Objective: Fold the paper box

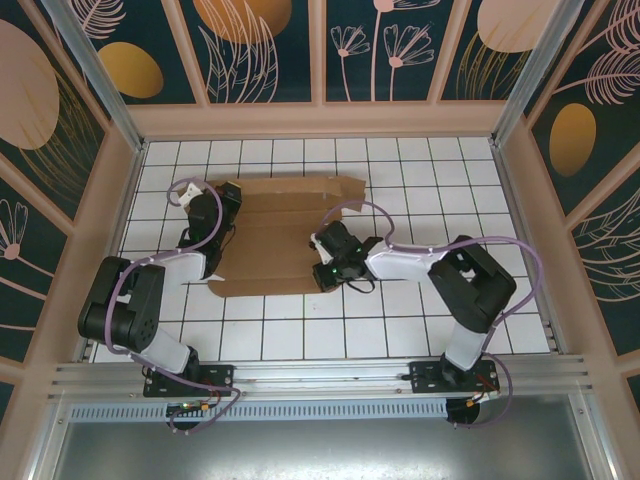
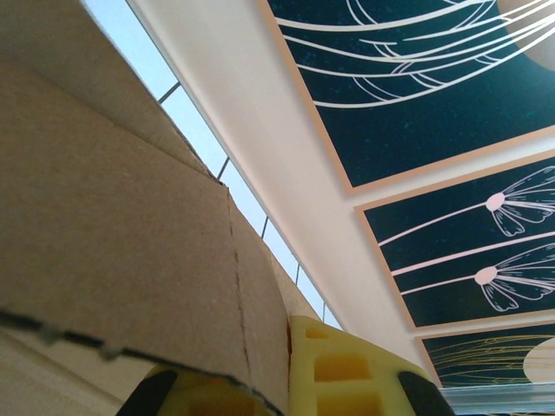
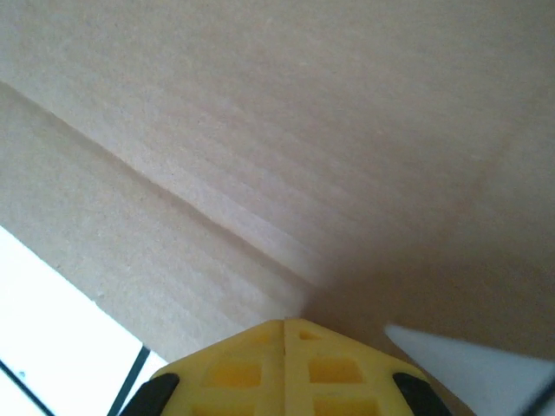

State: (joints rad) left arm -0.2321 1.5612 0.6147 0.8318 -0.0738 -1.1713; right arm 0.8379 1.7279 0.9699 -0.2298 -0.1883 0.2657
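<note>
paper box (image 1: 280, 225), really just 1 big flat sheet of plain brown die-cut cardboard, lying left of the middle of the white tiled table (image 1: 420, 320), left gripper (image 1: 224, 198) pinching its left edge, right gripper (image 1: 320, 258) at its right edge by the near corner, yellow fingers (image 3: 251, 368) pressed together against the cardboard

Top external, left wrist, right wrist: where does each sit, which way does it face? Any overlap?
Top external: above and behind the bases, looking down at the tiled table; both arms, left gripper, right gripper.
Left wrist: at the paper box edge, angled up at the patterned wall; yellow fingers.
Right wrist: close against the paper box; yellow fingertips together.
Shared: the paper box, in all three.
</note>
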